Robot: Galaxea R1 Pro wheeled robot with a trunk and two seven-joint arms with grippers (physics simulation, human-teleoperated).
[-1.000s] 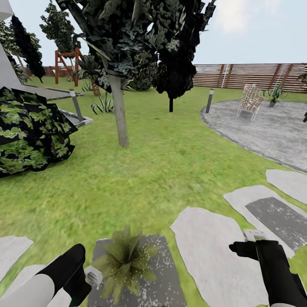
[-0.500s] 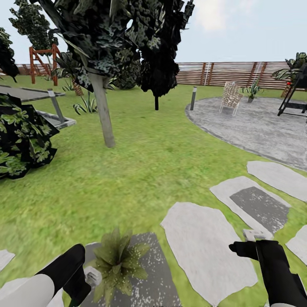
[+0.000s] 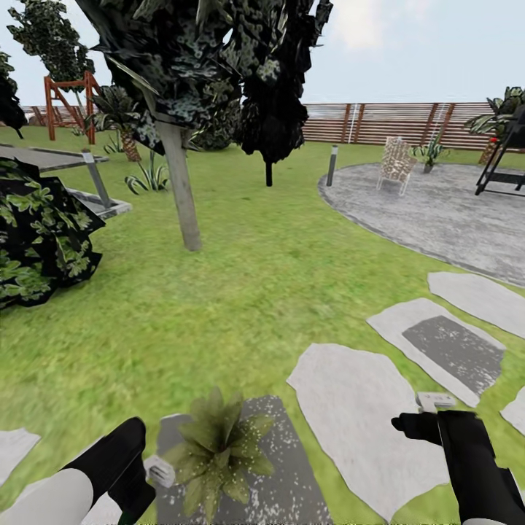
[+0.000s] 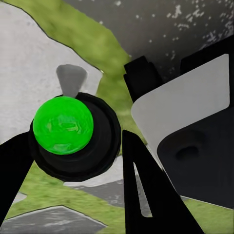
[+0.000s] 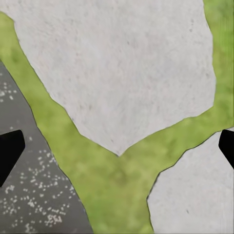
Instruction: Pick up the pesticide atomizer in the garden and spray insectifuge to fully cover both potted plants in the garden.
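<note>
One potted plant [image 3: 219, 450], a low rosette of pointed green leaves, sits on a dark grey stepping stone [image 3: 284, 474] just ahead of me in the garden. Whitish insectifuge specks [image 3: 271, 436] dot its right-hand leaves and the stone beside it. My left gripper [image 3: 138, 477] is right beside the plant's left side. In the left wrist view its black fingers [image 4: 146, 195] are shut on the pesticide atomizer [image 4: 180, 109], a white body beside a round black part with a green cap. My right gripper [image 3: 414, 425] hangs open over a pale stepping stone [image 5: 117, 58], fingertips [image 5: 9, 148] wide apart.
Lawn stretches ahead to a tree trunk [image 3: 182, 197] and a dark bush [image 3: 36, 233] on the left. A round grey patio [image 3: 437, 211] with a chair [image 3: 396, 164] and a bollard lamp [image 3: 332, 166] lies at the right. A wooden fence [image 3: 408, 122] closes the back.
The whole picture has swung, so the camera turned to the right and then eased back a little. Both arms keep the same pose and the left gripper's hold is unchanged.
</note>
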